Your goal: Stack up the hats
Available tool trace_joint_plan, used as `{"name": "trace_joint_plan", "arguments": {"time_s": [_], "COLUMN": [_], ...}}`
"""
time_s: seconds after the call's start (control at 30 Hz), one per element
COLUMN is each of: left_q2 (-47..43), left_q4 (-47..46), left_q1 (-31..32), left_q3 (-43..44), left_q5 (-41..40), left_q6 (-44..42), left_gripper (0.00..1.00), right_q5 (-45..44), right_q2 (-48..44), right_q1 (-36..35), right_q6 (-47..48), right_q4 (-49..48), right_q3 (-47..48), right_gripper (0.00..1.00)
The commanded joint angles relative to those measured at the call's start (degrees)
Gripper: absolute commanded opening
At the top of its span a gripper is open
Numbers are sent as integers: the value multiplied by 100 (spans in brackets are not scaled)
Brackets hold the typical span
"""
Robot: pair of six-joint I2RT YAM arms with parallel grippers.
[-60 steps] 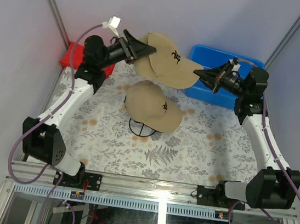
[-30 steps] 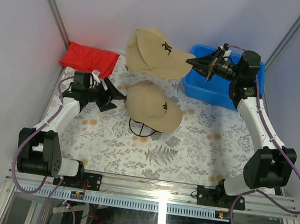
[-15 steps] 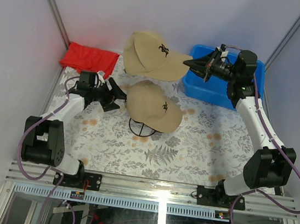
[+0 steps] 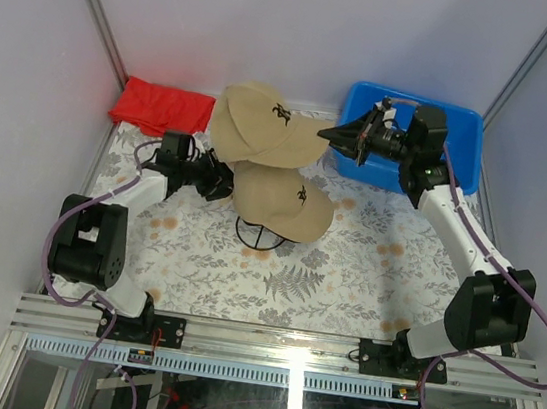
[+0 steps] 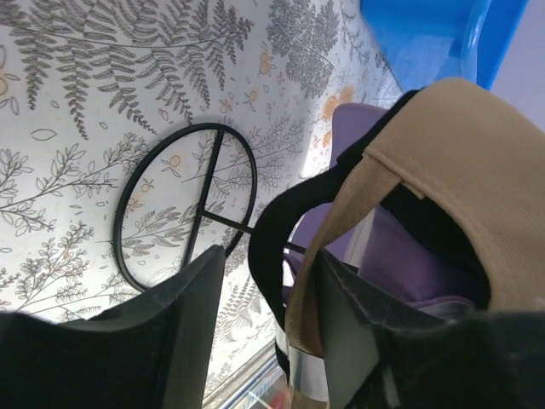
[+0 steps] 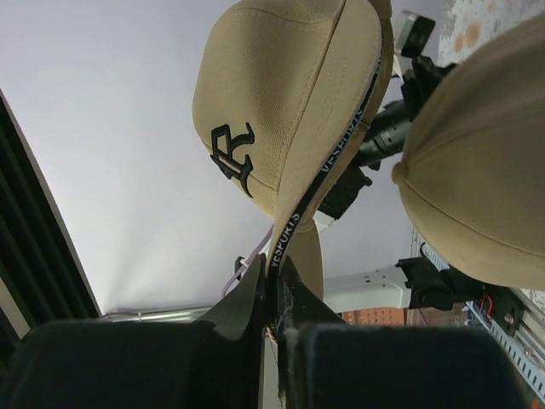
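Note:
My right gripper (image 4: 335, 135) is shut on the brim of a tan hat (image 4: 262, 125) and holds it in the air, tilted, just above and behind the stack. In the right wrist view the brim edge is pinched between my fingers (image 6: 274, 290), with the tan hat (image 6: 281, 94) above them. The stack sits on a black wire stand (image 4: 257, 235), with a second tan hat (image 4: 280, 193) on top. My left gripper (image 4: 218, 182) is open at the stack's left rear edge. In the left wrist view the gripper (image 5: 268, 341) straddles the black hat's band (image 5: 264, 247) and the tan band (image 5: 311, 290), with the purple hat (image 5: 409, 256) inside.
A blue bin (image 4: 461, 159) stands at the back right under my right arm. A flat red cloth (image 4: 163, 107) lies at the back left. The stand's ring base (image 5: 183, 213) rests on the fern-patterned table cover (image 4: 346, 265).
My left gripper let go of the raised tan hat and moved down to the stack's rear edge. My right gripper carried the hat left and lower, close over the stack.

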State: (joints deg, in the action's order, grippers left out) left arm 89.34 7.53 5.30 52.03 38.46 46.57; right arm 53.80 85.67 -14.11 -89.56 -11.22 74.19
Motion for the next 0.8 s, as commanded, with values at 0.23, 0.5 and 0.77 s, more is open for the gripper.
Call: {"name": "trace_joint_plan", "arguments": {"time_s": [0.23,0.5,0.77], "left_q2": [-100,-84,-6], "left_q4": [-401,-441,-443], "left_q1": [59,59,60], "left_q3": [-187,-319,-352], "left_q5": [-150,-145,-136], "left_q6": [63,63,46], "left_gripper": [18,16,15], "right_q5": [-35,-60,3], "right_q2": [-225,-388,-871], "right_q1": [-224,-224,-124], "right_q6": [-301,-219,117], "right_q4": [-1026,-1283,-974], "right_q3": [-999,-2084,-3023], "right_gripper": [0,0,0]}}
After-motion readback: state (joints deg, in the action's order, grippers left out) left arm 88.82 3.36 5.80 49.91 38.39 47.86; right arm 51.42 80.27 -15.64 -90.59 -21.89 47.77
